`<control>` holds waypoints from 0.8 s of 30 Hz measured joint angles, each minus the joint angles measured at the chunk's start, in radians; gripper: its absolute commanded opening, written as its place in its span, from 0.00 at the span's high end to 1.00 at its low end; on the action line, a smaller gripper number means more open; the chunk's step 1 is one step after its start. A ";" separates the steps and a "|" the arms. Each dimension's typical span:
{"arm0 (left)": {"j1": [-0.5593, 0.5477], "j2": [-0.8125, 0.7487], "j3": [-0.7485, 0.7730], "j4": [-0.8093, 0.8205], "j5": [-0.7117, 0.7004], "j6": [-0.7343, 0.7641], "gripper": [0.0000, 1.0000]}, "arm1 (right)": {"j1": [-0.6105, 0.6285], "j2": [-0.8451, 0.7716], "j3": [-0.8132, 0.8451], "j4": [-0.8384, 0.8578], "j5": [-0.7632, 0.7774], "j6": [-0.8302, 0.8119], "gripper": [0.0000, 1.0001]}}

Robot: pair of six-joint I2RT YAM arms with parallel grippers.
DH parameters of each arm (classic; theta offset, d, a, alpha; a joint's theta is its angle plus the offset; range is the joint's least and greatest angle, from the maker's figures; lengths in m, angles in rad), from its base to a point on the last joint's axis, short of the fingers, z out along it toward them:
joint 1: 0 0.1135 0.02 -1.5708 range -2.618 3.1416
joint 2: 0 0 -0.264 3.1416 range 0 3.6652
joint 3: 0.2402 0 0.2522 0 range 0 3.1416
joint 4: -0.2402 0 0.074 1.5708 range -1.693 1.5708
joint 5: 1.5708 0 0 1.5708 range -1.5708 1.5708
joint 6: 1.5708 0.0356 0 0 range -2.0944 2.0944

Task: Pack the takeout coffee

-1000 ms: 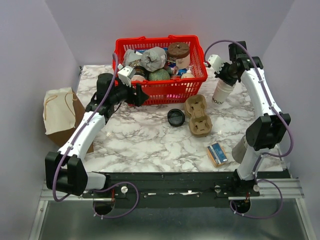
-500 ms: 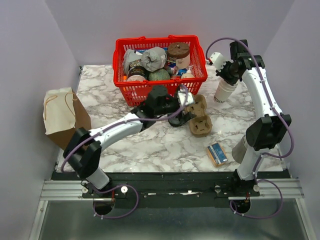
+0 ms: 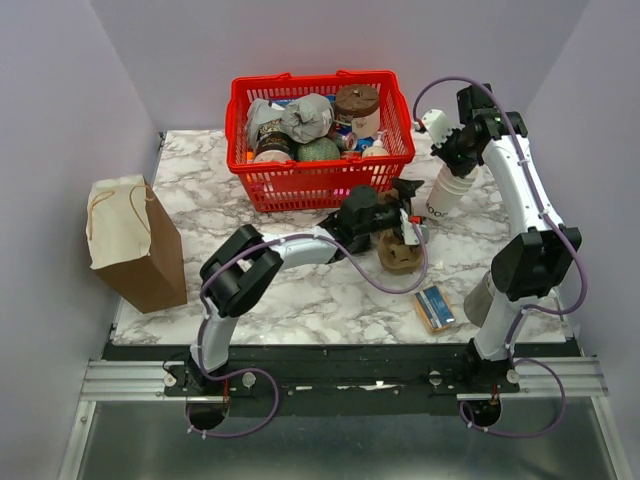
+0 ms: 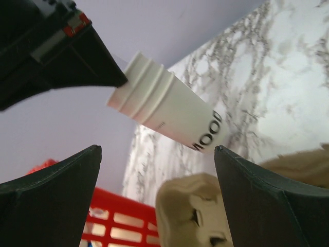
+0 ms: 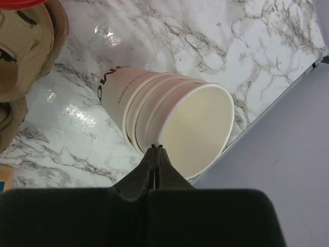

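Note:
No takeout coffee with a black dome lid shows in any view. A tilted stack of lidless white paper cups (image 3: 443, 192) (image 5: 154, 110) leans over the marble table, with my right gripper (image 3: 449, 158) (image 5: 156, 149) shut on the rim of its top cup. My left gripper (image 3: 405, 207) (image 4: 158, 150) is open wide, high over the brown pulp cup carrier (image 3: 397, 243) (image 4: 193, 211), and points toward the stack (image 4: 169, 110). Nothing lies between its fingers. The left arm covers the carrier's far end.
A red basket (image 3: 320, 180) full of groceries stands at the back centre, close behind the left gripper. A brown paper bag (image 3: 132, 245) stands at the left table edge. A small blue and orange box (image 3: 435, 307) lies front right, near the right arm's base.
The left arm has swung from the basket's left side across to the cup carrier, and its jaws have opened fully. The right gripper and the cup stack have barely shifted.

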 measured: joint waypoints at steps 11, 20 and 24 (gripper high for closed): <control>-0.061 0.146 0.219 0.036 -0.020 0.048 0.01 | 0.001 0.016 0.002 -0.010 0.000 0.031 0.99; -0.090 0.176 0.296 -0.032 -0.082 0.018 0.01 | 0.006 0.016 0.002 -0.009 0.023 0.035 1.00; -0.088 0.160 0.239 0.011 -0.090 0.008 0.01 | 0.007 0.017 0.016 -0.011 0.025 0.040 1.00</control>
